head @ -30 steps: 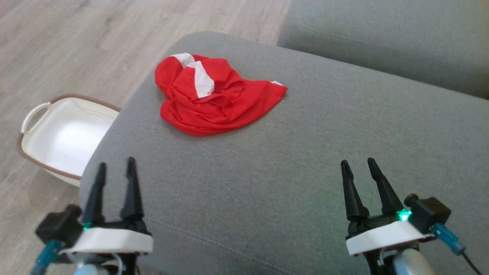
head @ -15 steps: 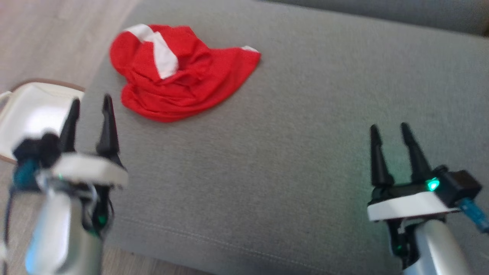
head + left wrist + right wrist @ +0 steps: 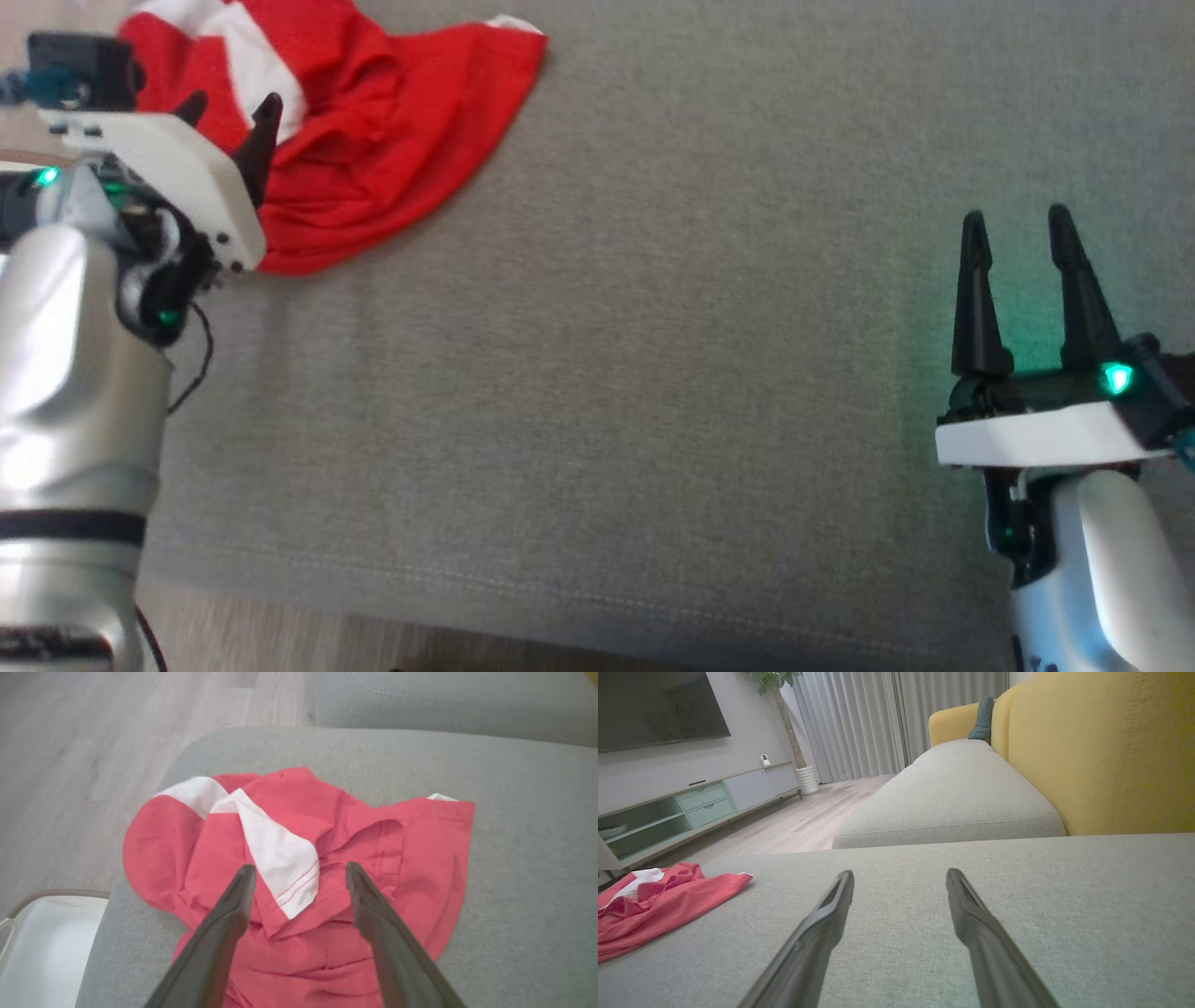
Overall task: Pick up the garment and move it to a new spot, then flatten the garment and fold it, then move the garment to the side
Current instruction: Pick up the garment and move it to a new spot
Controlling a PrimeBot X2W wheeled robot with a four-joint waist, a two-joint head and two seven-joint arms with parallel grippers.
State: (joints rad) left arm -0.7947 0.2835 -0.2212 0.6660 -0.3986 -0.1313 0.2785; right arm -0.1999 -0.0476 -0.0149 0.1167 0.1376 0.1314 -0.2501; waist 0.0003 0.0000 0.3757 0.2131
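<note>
A crumpled red garment [image 3: 373, 140] with white strips lies on the grey sofa cushion [image 3: 607, 373] at the upper left of the head view. My left gripper [image 3: 229, 107] hangs open just above its near part, fingers pointing at the cloth. In the left wrist view the open fingers frame the garment [image 3: 364, 849] around its white strip, with nothing held. Over bare cushion at the lower right, my right gripper [image 3: 1018, 229] stands open, far from the cloth. The right wrist view shows the garment [image 3: 658, 900] at its left edge.
A white basket [image 3: 42, 947] with a brown rim stands on the wooden floor [image 3: 93, 742] beside the cushion's left end. A second grey cushion [image 3: 952, 793] and a yellow backrest [image 3: 1106, 751] lie beyond. The cushion's front edge [image 3: 560, 597] runs along the bottom.
My left arm has reached forward and now hangs over the garment. The head camera has tilted down and moved, shifting the whole picture. The right gripper has also moved and sunk lower, still open.
</note>
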